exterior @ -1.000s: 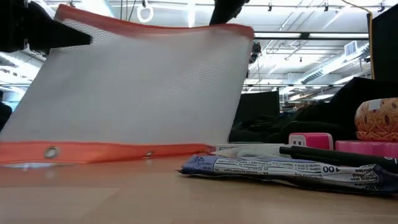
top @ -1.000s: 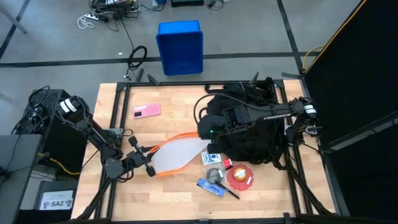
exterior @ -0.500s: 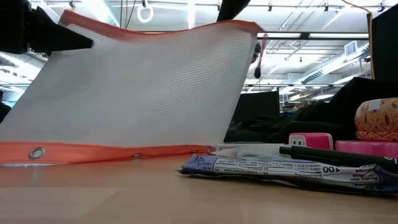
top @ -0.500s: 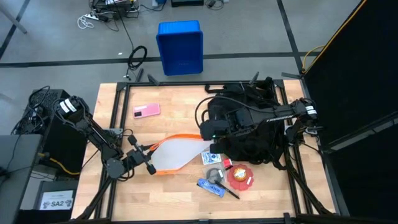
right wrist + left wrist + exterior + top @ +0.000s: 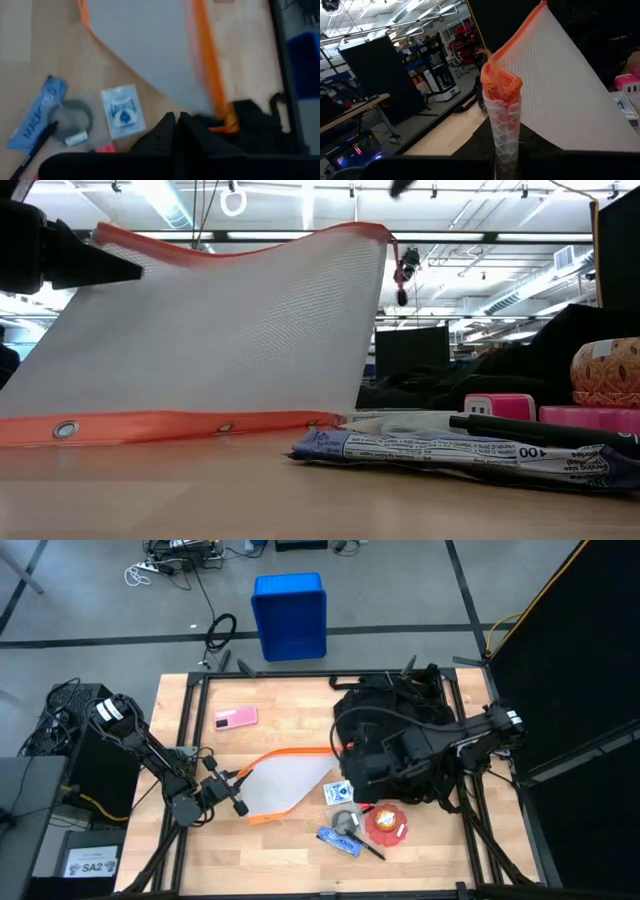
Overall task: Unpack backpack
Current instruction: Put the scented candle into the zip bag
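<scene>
At the table's right side the backpack (image 5: 400,745) is slumped, straps spilling over the edge. Beside it, toward the middle, a white mesh pouch (image 5: 285,784) with orange trim is held up by one corner, clamped in the left gripper (image 5: 232,802). The right gripper (image 5: 355,755) is poised above the backpack's near edge, fingers pressed together and empty. A red dish (image 5: 386,823) and a blue packet (image 5: 338,841) lie in front.

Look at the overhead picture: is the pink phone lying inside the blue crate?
No. The pink phone lies on the wooden table, while the blue crate stands on the floor beyond the table's edge.
</scene>
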You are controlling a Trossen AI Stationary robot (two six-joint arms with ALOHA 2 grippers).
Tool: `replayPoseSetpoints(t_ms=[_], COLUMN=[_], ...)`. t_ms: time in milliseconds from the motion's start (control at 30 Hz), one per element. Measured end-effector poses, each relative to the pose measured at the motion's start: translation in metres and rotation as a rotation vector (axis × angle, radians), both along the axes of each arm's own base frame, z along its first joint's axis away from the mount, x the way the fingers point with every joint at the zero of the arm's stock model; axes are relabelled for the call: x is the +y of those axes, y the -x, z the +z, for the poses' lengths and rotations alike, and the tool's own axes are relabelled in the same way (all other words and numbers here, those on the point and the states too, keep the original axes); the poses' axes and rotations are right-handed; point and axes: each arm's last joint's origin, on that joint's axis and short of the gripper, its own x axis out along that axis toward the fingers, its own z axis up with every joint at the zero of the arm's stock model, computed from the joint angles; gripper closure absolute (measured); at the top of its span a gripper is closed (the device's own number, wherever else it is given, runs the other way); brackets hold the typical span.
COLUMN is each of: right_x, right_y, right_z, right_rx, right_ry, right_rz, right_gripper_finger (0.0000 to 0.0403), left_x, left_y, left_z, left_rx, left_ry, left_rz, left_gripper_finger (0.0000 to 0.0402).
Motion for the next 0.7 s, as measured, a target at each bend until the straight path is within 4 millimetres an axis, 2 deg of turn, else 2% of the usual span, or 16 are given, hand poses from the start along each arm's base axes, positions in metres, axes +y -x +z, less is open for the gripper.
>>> replayPoseSetpoints(t_ms=[200, 333, 467, 600, 700], right_x=[0.009, 0.016, 0.014, 0.022, 0.032], right_y=[0.015, 0.039, 0.067, 0.085, 0.097], right_z=[-0.050, -0.059, -0.066, -0.098, -0.126], right_rx=[0.130, 0.054, -0.104, -0.152, -0.137], right_ry=[0.014, -0.039, -0.109, -0.274, -0.324], right_rz=[-0.057, -0.062, -0.097, -0.014, 0.037], right_gripper_finger=[0.0391, 0.0372, 0.0352, 0.0320, 0.0276], left_x=[0.000, 0.000, 0.000, 0.000, 0.000], left_y=[0.000, 0.000, 0.000, 0.000, 0.000], left_z=[0.000, 0.000, 0.000, 0.000, 0.001], left_rx=[0.002, 0.003, 0.004, 0.003, -0.001], left_ry=[-0.003, -0.004, -0.005, -0.003, 0.006], left_rz=[0.000, 0.000, -0.001, -0.002, -0.012], left_gripper_finger=[0.0402, 0.0402, 0.0402, 0.0402, 0.0402])
